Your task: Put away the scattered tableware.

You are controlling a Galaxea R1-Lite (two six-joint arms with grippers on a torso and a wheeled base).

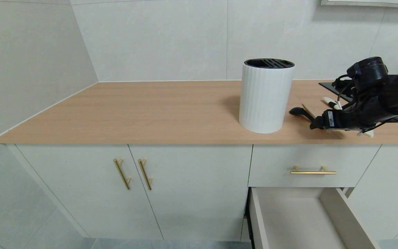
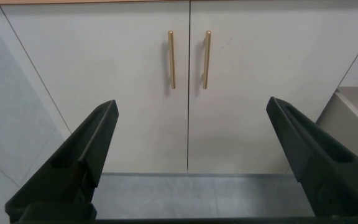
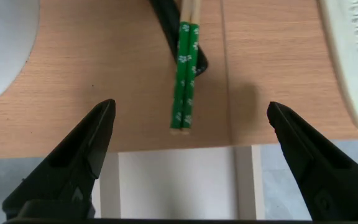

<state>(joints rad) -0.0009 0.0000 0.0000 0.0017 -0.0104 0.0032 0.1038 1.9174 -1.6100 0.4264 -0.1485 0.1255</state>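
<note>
The right gripper (image 3: 190,106) has its two dark fingers (image 3: 86,143) spread wide. In the right wrist view a pair of chopsticks (image 3: 185,68) lies between them on the countertop (image 3: 104,81), not gripped. That view gives their green, white-patterned ends, side by side and stopping just short of the counter's front edge. They rest across a black utensil (image 3: 199,61), and a white utensil (image 3: 347,62) lies well to one side.

From the head view the chopsticks (image 1: 308,110) are a short wooden stretch. The black utensil's rounded end (image 1: 297,111) lies beside them, and the right gripper (image 1: 318,122) sits low over the wood; whether it touches the surface cannot be told. Just to the left stands a white ribbed holder (image 1: 266,100) with a black slotted top. Below the counter an open drawer (image 1: 337,211) is pulled out.

The left gripper (image 2: 191,106) is also spread apart and holds nothing. It faces the cabinet doors (image 2: 135,112) with their two gold handles (image 2: 171,59).
</note>
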